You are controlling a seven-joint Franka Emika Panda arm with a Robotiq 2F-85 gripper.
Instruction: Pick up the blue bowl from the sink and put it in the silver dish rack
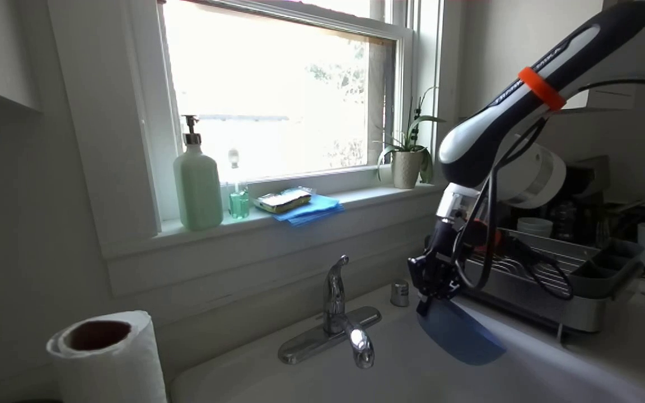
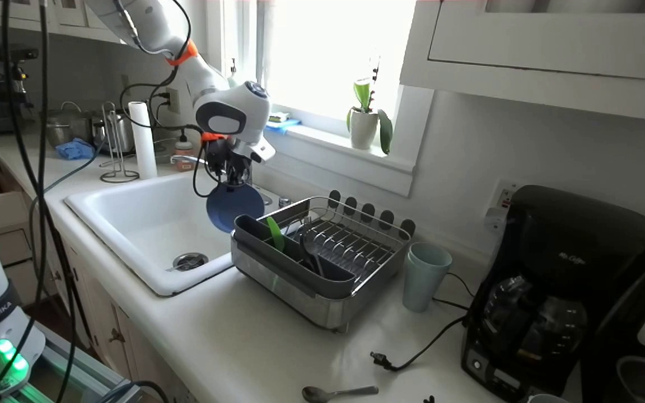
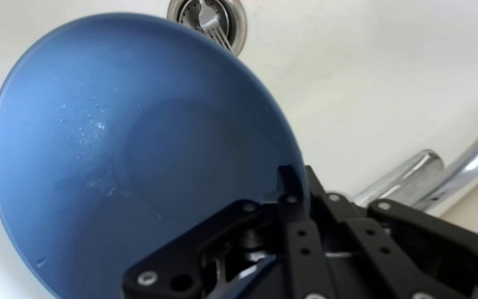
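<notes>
The blue bowl (image 1: pixel 459 336) hangs tilted steeply in the air over the sink (image 2: pixel 132 210), near the side by the dish rack; it also shows in an exterior view (image 2: pixel 235 207). In the wrist view the bowl's inside (image 3: pixel 160 145) fills the left, with water drops on it. My gripper (image 3: pixel 303 182) is shut on the bowl's rim, one finger inside and one outside; it shows above the bowl in an exterior view (image 2: pixel 237 182). The silver dish rack (image 2: pixel 294 291) stands on the counter beside the sink, with a grey utensil holder (image 2: pixel 277 252) on its near side.
A chrome faucet (image 1: pixel 333 313) rises at the sink's back, close to the gripper. A fork (image 3: pixel 210 18) lies in the drain. The utensil holder carries a green utensil (image 2: pixel 275 234) and dark ones. Light blue cups (image 2: pixel 424 277) and a coffee maker (image 2: pixel 569 291) stand beyond the rack.
</notes>
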